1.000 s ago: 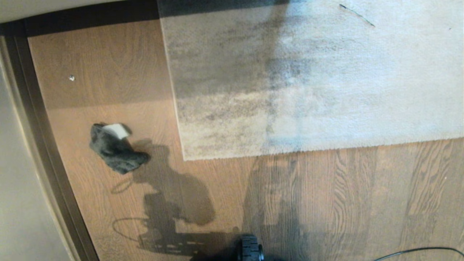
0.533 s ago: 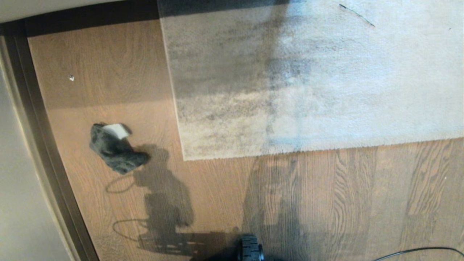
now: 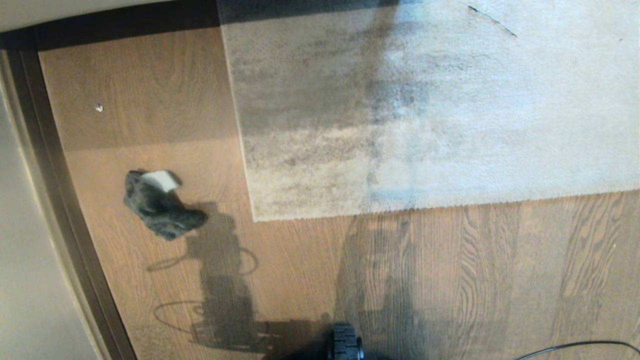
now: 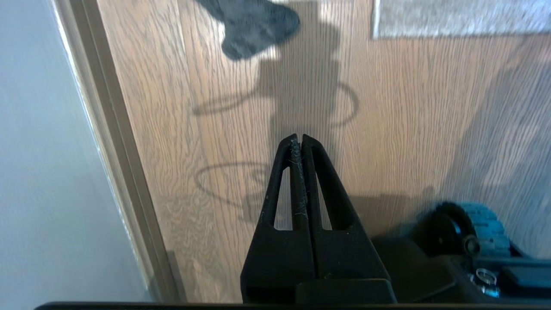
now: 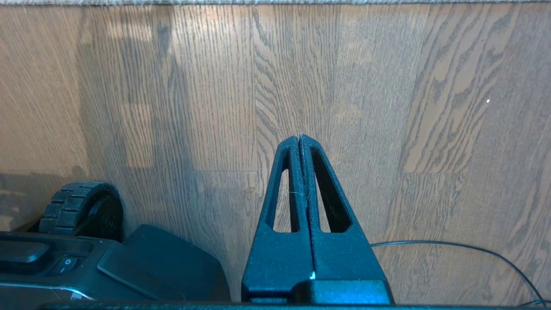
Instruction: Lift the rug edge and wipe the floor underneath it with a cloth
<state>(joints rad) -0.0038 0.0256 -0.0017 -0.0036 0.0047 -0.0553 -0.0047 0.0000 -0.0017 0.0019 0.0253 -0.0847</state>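
Grey cloth (image 4: 254,26) lies on the floor (image 4: 409,107) at upper centre, well apart from the left hand (image 4: 298,140), fingers pressed together, empty.

Black triangular slotted left gripper (image 4: 298,138), right gripper (image 5: 299,138); ridged wheel (image 3: 345,344).

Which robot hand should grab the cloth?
Probably the left hand: the cloth lies on the robot's left, ahead of it. The right hand faces only bare floor. Both are shut and empty.
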